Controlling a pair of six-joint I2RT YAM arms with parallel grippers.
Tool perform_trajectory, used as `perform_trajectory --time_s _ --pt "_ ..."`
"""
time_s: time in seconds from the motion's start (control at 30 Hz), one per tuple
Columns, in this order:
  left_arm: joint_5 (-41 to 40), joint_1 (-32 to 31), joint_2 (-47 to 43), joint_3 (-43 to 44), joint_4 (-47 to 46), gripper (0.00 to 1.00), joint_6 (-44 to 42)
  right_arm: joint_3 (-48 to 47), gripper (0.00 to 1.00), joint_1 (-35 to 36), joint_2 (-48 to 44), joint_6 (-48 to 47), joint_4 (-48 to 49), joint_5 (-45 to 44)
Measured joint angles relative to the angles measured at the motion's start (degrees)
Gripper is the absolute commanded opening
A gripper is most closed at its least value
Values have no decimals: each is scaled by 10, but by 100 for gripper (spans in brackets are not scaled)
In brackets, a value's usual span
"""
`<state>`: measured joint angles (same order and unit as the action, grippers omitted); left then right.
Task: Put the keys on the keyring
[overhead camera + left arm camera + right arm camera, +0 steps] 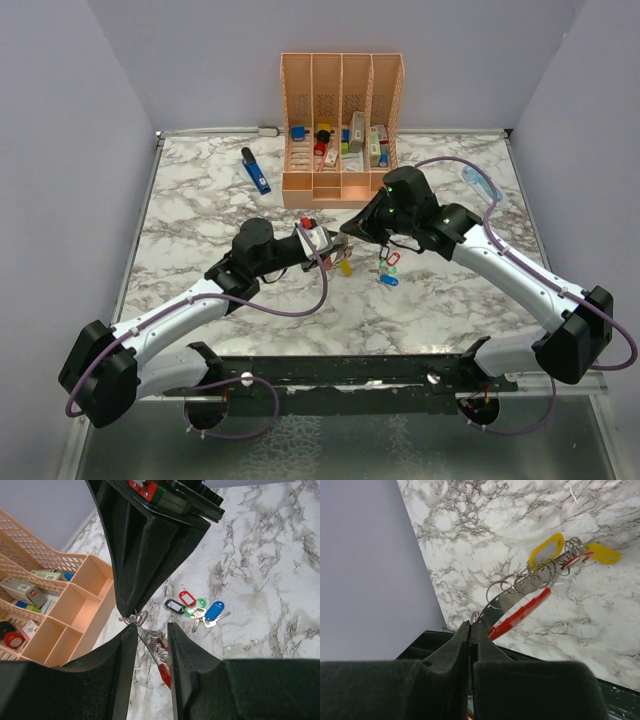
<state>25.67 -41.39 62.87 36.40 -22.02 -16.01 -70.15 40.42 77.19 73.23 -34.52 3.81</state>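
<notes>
Right wrist view: right gripper (470,626) pinches the keyring (506,600) at its tip. The left gripper (151,628), arm reaching opposite, narrowly parted, straddles the loop.

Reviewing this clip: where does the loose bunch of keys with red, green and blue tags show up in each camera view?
Top external: the loose key bunch lies just right of centre, on the table under the right arm's wrist.
Left wrist: the loose key bunch lies right of centre, beyond the fingers.
Right wrist: not in view; only the keyring with yellow tags shows.
Shared landmark: the marble tabletop.
</notes>
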Motion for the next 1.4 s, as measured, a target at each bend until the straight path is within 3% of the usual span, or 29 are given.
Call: perform_trajectory --time_s 0.67,0.8,0.9,1.4 --pt "-6 0 28 -3 29 30 -22 0 1 0 2 -11 -5 6" --pt "-12 0 34 -7 35 22 -25 0 1 0 2 -11 -5 9" --pt "-18 0 36 -7 36 0 -26 0 1 0 1 -11 -5 12" --pt "-23 1 36 -6 42 0 -21 12 1 0 0 -22 -2 12"
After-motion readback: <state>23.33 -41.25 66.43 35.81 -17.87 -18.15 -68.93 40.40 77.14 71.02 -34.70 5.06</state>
